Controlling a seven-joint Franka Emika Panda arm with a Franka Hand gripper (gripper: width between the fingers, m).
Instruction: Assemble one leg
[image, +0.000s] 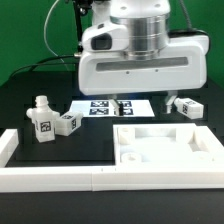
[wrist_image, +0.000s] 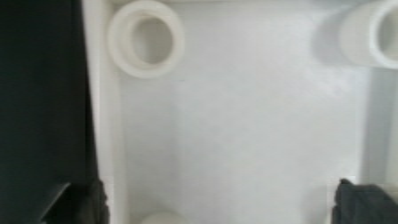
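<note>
Two small white legs with black-and-white tags stand at the exterior view's left, one upright (image: 42, 120) and one lying beside it (image: 68, 123). Another leg (image: 187, 105) lies at the right. No leg shows in the wrist view. The large white tray-like part (image: 190, 140) lies in front of the arm. In the wrist view its flat surface (wrist_image: 231, 120) fills the frame, with a round hole (wrist_image: 144, 40) at each upper corner. My gripper (image: 119, 103) hangs over its far edge. It is open and empty (wrist_image: 214, 205), with the dark fingertips (wrist_image: 368, 203) wide apart.
The marker board (image: 100, 108) lies on the black table behind the tray-like part, under the gripper. A white L-shaped rail (image: 50, 178) runs along the front and left of the work area.
</note>
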